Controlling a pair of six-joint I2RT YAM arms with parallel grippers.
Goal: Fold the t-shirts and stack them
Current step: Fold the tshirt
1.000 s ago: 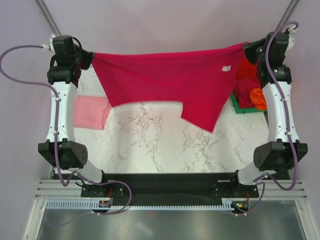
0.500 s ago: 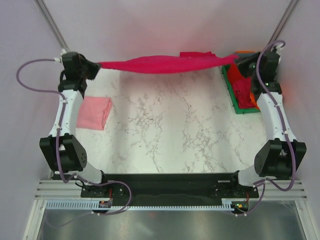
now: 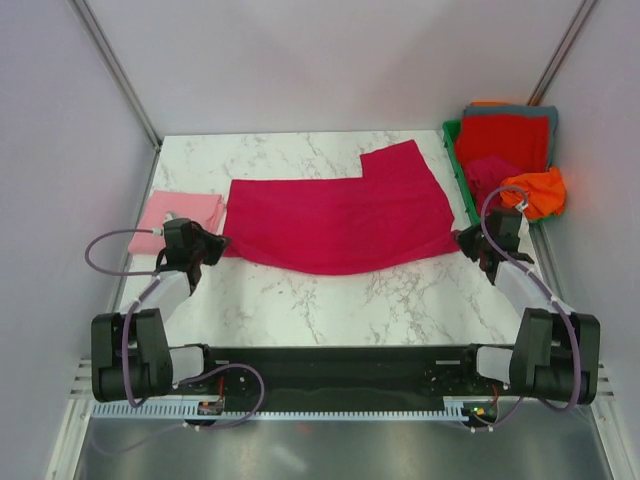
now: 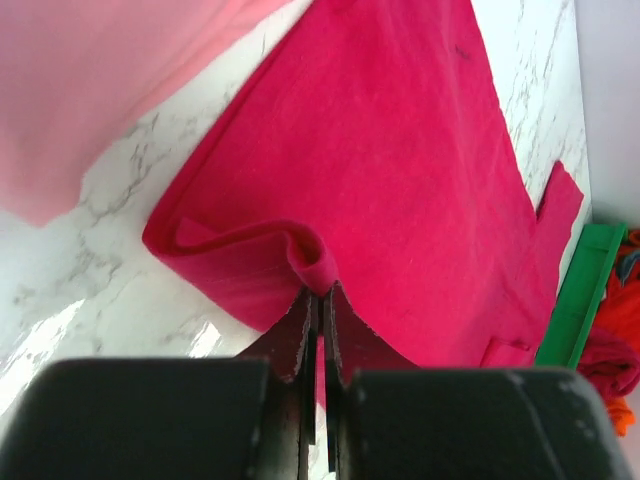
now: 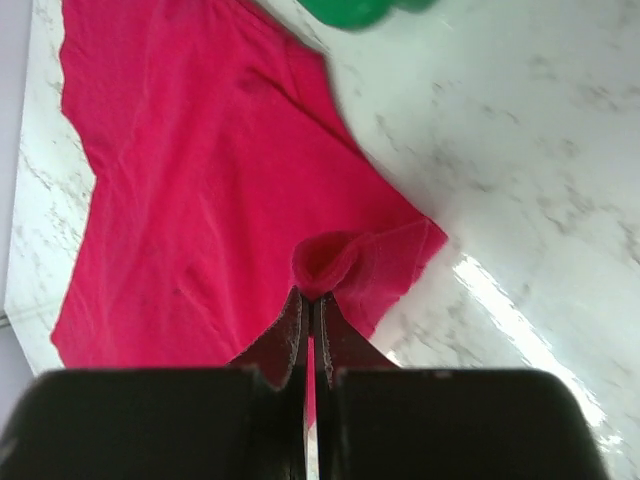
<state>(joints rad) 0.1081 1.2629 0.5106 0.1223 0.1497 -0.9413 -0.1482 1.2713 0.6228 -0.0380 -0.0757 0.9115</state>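
Note:
The crimson t-shirt lies spread flat across the marble table. My left gripper is shut on its near left corner, a pinched fold of crimson cloth between the fingers. My right gripper is shut on its near right corner. One sleeve points to the far side. The light pink folded shirt lies at the left, just beside the left gripper, and shows in the left wrist view. Red, grey, magenta and orange shirts are piled at the back right.
The green bin holds the pile at the back right, its edge close to the crimson shirt's right side; it shows in the left wrist view. An orange shirt hangs over the pile near the right arm. White walls enclose the table.
Both grippers came down and toward the near side with the crimson shirt, from held up and stretched at the back to laid flat on the table.

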